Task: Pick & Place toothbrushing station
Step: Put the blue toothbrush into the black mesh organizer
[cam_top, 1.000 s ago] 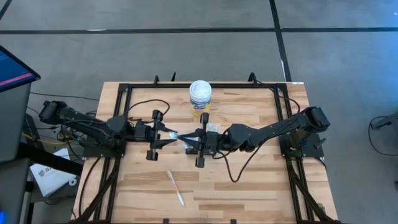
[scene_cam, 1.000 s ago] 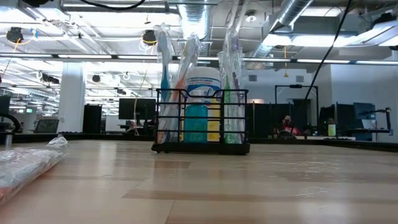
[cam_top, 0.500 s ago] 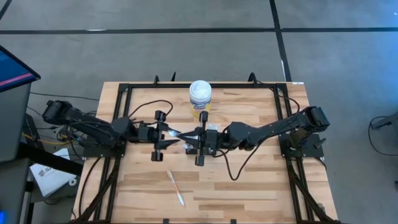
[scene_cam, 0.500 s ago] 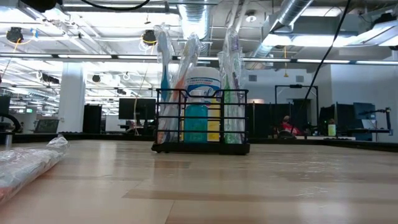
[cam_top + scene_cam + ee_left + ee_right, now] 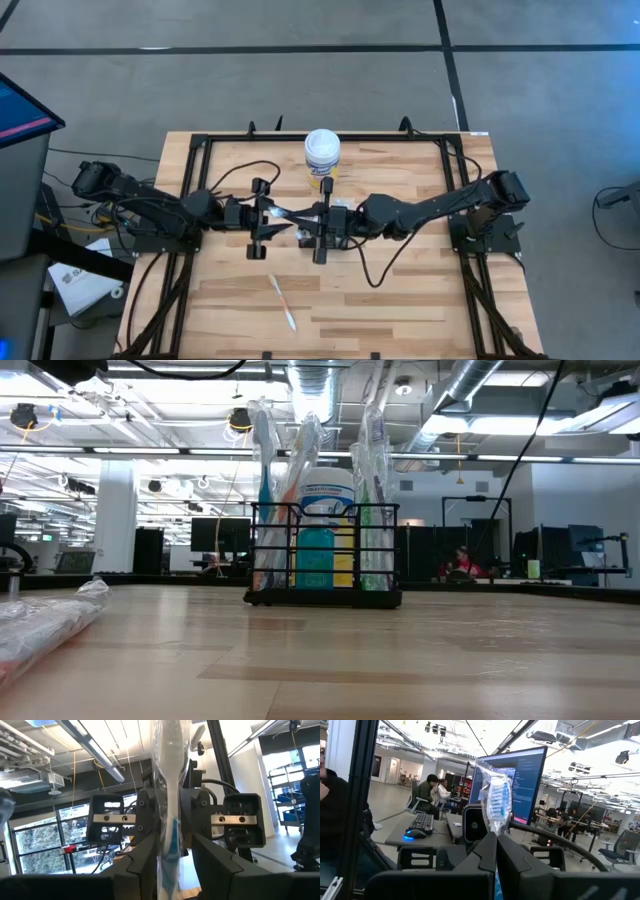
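I have a plastic-wrapped toothbrush [image 5: 291, 215] pinched by both the left gripper [image 5: 272, 214] and right gripper [image 5: 313, 218] mid-table; next, one must release so it reaches the black wire-mesh holder [image 5: 325, 555], which I judge sits beneath the arms

Grey floor [image 5: 300, 80] crossed by dark lines around a pale wood table [image 5: 400, 300]. Beyond, an open office: exposed ducts [image 5: 480, 390], strip lights [image 5: 560, 458], white column [image 5: 115, 510], monitors [image 5: 520, 780], seated people [image 5: 427, 795].

Two dark jointed arms trailing black cables.
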You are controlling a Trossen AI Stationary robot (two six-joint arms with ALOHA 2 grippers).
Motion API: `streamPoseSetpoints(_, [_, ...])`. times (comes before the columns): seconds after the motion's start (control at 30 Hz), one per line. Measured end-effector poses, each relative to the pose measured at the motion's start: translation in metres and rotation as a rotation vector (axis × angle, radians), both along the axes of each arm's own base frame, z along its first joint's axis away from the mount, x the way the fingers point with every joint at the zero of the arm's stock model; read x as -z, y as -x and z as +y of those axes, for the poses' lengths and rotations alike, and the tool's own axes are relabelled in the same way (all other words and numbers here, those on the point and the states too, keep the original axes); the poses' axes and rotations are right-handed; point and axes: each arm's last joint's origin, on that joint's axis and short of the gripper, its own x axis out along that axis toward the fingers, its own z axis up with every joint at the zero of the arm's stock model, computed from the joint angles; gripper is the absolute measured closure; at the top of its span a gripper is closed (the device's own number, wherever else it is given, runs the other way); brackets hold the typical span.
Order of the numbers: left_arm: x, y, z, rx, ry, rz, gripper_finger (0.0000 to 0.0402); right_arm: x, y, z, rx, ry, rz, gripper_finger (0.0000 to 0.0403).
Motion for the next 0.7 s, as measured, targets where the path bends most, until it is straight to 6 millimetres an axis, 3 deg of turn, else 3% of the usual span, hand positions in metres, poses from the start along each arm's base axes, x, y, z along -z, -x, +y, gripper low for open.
streamPoseSetpoints(0.17, [0.0,-0.0008,0.0044,-0.01,0.022,0.001,0.0305,0.0007,-0.0002,0.0001,0.0,0.002,0.006,0.0403])
streamPoseSetpoints(0.4, [0.0004,-0.0013,0.0057,-0.014,0.023,0.006,0.0371,0.0014,-0.0004,0.0,0.001,0.004,0.014,0.0403])
streamPoseSetpoints(0.7, [0.0033,-0.0019,0.0068,-0.053,0.031,0.049,0.0376,0.0066,-0.0017,-0.002,0.05,0.034,0.073,0.0403])
